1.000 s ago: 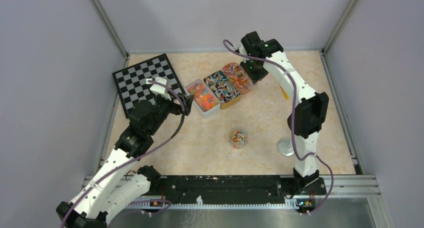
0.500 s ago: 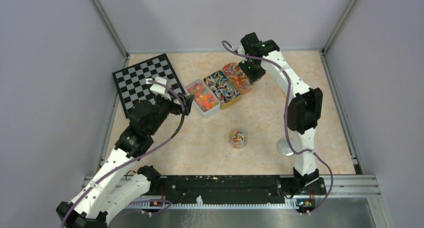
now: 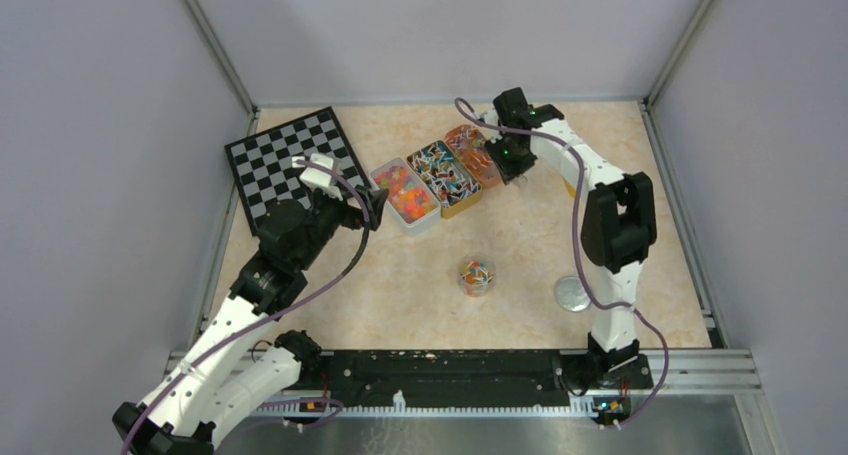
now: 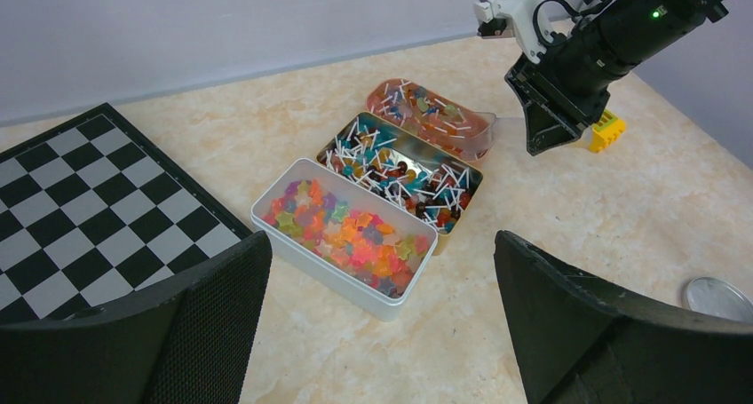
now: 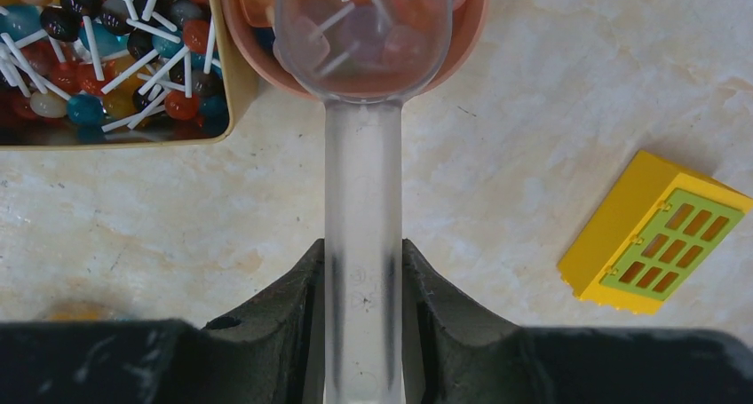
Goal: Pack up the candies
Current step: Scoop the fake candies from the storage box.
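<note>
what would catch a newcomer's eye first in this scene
A diagonal row of three open boxes packed with bright candies sits in the middle, toward the far side. The right claw grips a clear scoop, its bowl over the end of the pink box. A black-and-white checkerboard lies at the far left.

lab cell: grey panel walls [image 3: 110,125]

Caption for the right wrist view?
Right end effector grips a clear scoop at the pink tray, yellow block alongside.
</note>
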### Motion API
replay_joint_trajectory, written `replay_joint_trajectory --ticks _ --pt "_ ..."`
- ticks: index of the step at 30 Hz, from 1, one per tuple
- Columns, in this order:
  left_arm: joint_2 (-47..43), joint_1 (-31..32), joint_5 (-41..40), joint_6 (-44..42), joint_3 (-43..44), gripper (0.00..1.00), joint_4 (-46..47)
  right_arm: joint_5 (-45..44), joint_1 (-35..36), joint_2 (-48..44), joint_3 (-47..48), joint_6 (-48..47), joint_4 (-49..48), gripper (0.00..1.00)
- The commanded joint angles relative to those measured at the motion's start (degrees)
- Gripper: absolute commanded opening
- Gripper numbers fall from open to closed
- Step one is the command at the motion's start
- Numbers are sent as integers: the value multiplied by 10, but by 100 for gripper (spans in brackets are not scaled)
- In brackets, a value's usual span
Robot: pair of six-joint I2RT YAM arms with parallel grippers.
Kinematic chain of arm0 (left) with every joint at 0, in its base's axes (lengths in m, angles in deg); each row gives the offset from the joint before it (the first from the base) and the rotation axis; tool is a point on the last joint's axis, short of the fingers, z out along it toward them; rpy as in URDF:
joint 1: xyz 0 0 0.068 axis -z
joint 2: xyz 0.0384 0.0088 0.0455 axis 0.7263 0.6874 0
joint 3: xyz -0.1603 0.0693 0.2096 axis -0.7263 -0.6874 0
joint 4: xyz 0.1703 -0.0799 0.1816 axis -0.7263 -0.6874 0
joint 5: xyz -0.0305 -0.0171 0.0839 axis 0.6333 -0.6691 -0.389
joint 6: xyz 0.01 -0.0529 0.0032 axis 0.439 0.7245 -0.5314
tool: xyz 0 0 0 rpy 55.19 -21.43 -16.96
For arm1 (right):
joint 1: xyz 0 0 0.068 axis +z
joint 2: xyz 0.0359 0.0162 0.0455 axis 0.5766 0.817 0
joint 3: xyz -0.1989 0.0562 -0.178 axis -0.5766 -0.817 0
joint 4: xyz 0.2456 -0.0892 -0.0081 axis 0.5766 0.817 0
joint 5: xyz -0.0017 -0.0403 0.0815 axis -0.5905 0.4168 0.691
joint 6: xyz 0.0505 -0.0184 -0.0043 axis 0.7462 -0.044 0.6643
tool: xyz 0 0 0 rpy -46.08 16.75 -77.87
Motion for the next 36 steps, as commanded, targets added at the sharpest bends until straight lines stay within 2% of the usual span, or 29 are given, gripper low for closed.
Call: replay_joint_trajectory --ticks 1,17,36 --pt "-2 1 2 0 8 99 21 22 -8 -51 -32 -4 -42 0" --pt "-3 2 2 0 8 99 21 54 -20 -106 -173 -22 -176 0" --pt "-3 2 2 1 7 99 21 62 -22 -146 -295 -21 -305 0"
